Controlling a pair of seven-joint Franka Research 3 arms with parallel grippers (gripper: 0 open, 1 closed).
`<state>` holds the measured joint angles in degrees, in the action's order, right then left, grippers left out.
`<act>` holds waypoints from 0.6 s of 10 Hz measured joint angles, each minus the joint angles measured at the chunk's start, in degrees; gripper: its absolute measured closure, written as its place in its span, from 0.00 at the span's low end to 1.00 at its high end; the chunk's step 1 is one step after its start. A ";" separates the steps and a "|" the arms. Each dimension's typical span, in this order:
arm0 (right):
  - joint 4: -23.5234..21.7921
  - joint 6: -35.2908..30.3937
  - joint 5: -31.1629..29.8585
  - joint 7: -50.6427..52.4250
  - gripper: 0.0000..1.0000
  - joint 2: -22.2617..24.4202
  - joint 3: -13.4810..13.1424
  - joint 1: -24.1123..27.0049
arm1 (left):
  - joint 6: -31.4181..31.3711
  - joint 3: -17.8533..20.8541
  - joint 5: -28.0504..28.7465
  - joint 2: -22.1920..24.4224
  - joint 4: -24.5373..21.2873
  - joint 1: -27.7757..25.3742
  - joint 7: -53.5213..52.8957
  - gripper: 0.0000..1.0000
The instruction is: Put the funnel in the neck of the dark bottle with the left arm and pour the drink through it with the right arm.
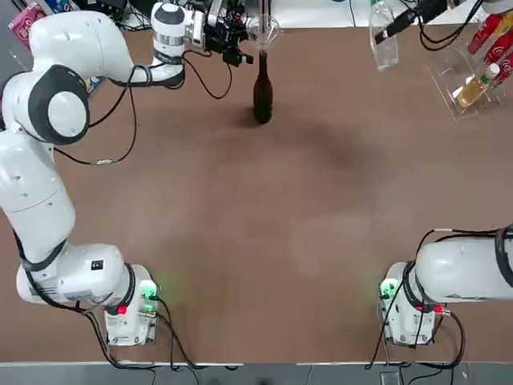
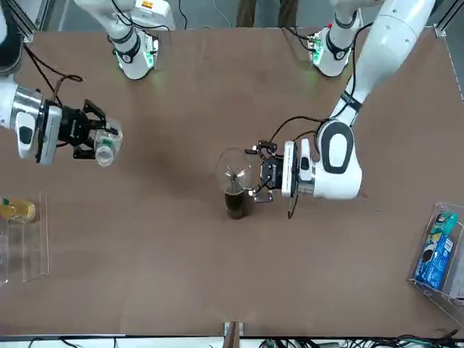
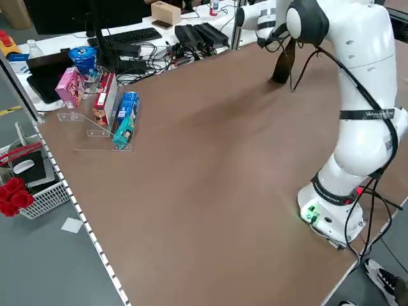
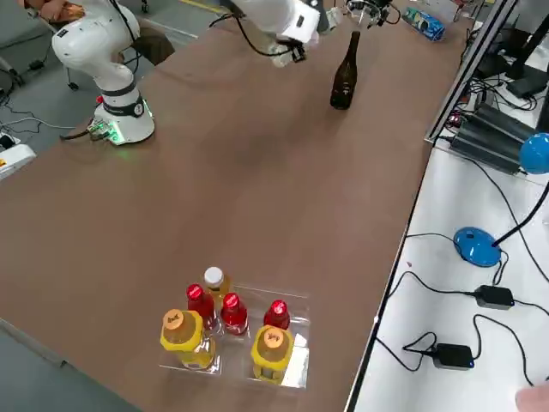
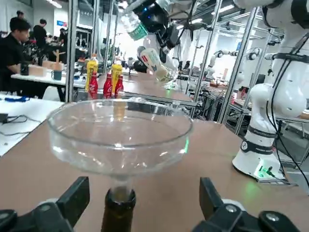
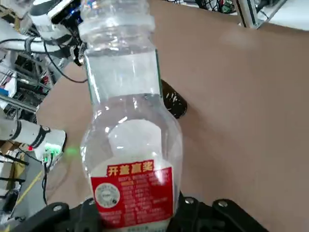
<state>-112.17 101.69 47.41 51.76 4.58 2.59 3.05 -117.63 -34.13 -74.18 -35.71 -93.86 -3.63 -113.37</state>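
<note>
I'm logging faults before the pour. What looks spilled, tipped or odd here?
Nothing stands out. The funnel sits upright in the dark bottle, left pincer open around the neck. The right pincer holds the drink apart from it.

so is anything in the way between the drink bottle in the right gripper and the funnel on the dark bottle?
Nothing visible. The right gripper holds the drink up off the table, off to one side of the dark bottle. The funnel sits in its neck, and only bare table lies between. The left gripper is open on the far side.
</note>
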 joint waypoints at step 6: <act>-0.12 8.39 -7.90 -29.05 0.57 6.56 16.26 -0.10 | 0.01 -0.27 -0.55 -2.64 2.38 1.52 -6.45 0.01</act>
<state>-112.28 110.09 39.51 22.71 11.14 18.85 2.95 -117.62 -34.39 -74.74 -38.35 -91.48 -2.10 -119.82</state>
